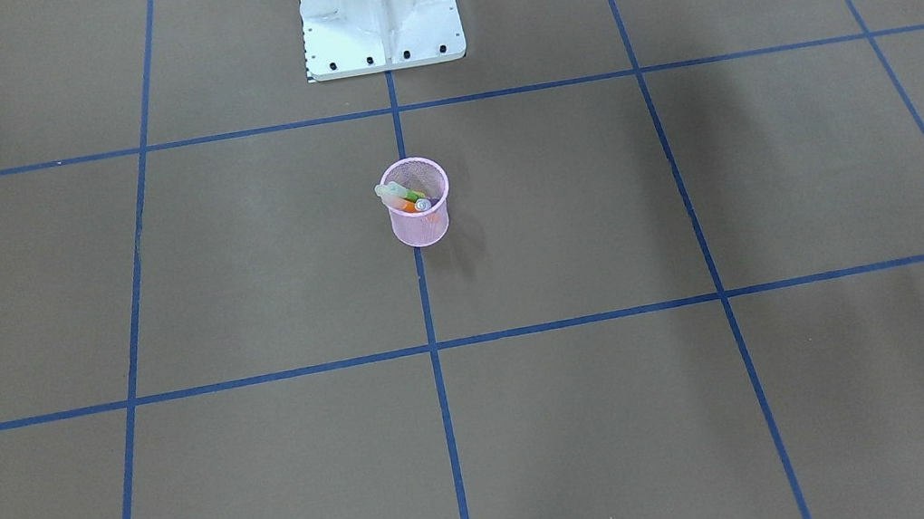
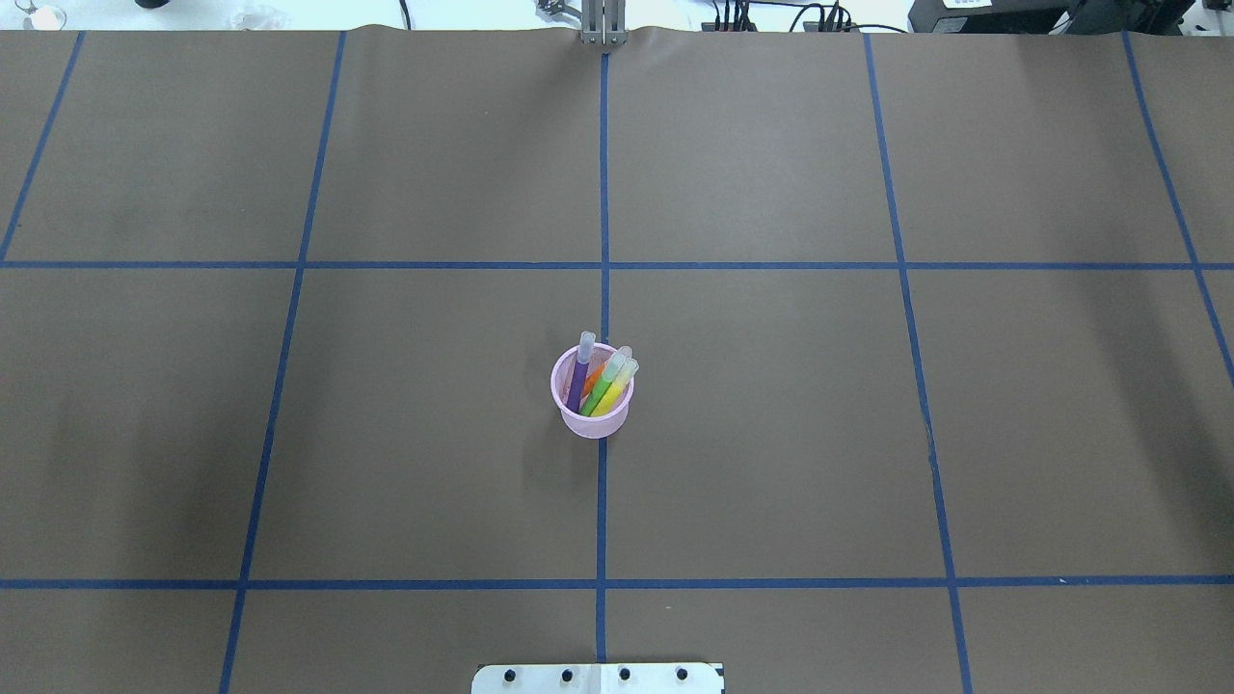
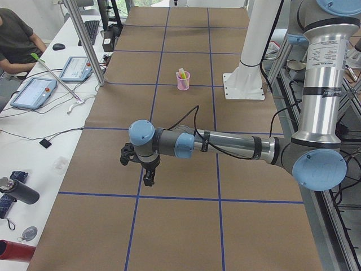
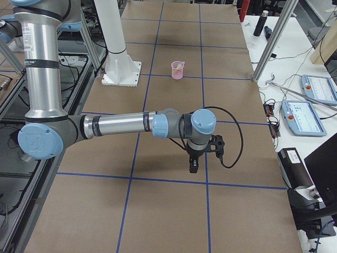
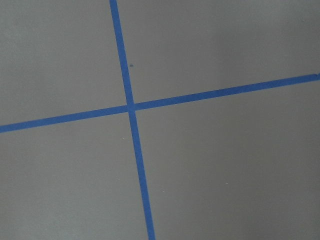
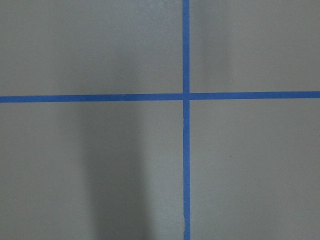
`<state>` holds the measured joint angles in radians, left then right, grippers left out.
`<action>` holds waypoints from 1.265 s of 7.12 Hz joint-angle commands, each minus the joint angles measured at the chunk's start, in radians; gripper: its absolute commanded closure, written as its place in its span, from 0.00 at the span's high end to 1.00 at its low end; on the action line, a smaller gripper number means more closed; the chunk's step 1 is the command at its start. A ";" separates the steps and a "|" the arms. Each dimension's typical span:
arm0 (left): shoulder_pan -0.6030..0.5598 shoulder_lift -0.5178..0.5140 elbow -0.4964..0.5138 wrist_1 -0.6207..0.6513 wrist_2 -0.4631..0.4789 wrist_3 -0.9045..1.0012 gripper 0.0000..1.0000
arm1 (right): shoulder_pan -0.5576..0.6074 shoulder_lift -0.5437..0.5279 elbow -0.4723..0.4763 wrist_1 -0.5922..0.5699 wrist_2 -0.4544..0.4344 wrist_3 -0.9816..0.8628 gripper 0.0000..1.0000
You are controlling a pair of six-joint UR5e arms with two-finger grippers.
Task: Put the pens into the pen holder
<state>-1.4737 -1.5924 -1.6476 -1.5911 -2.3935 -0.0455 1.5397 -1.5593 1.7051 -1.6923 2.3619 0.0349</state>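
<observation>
The pen holder (image 2: 592,416) stands upright near the middle of the table (image 2: 868,434), right on the central blue tape line (image 2: 603,193) and well apart from every edge. Four pens are inside it with the caps above the rim: the purple pen (image 2: 577,381), orange pen (image 2: 597,372), green pen (image 2: 600,389) and yellow pen (image 2: 613,395). I find no pen lying on the table, so I judge the collecting as done.

The pens look light, stiff and smooth, so probably a little slippery. I would take one at the middle of the barrel, not at the pale cap, which could come off. The holder is thin wire mesh, light and easy to tip over, and its solid rim is the safer place to hold.

The left gripper (image 3: 148,180) and right gripper (image 4: 192,167) hang well above opposite ends of the table, far from the holder. I cannot tell if their fingers are spread or pressed together.

The surface is matte brown paper with a blue tape grid. A white pedestal (image 1: 378,6) stands at the robot's edge. Beside the table there is a side desk with teach pendants (image 3: 34,93) and a seated person (image 3: 17,39).
</observation>
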 commanded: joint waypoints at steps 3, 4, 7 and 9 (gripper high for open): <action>-0.004 -0.001 0.012 -0.010 -0.004 -0.001 1.00 | 0.013 -0.036 0.047 -0.001 -0.043 -0.001 1.00; 0.000 -0.017 0.009 0.000 0.010 -0.014 1.00 | 0.013 -0.048 0.082 -0.013 -0.035 -0.001 1.00; -0.002 -0.011 0.017 -0.003 0.049 -0.010 1.00 | 0.011 -0.054 0.062 -0.003 -0.041 0.002 1.00; -0.002 -0.018 0.028 -0.010 0.051 -0.011 1.00 | 0.013 -0.056 0.070 -0.001 -0.046 0.010 1.00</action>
<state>-1.4756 -1.6068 -1.6269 -1.5982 -2.3469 -0.0538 1.5520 -1.6145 1.7741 -1.6954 2.3203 0.0410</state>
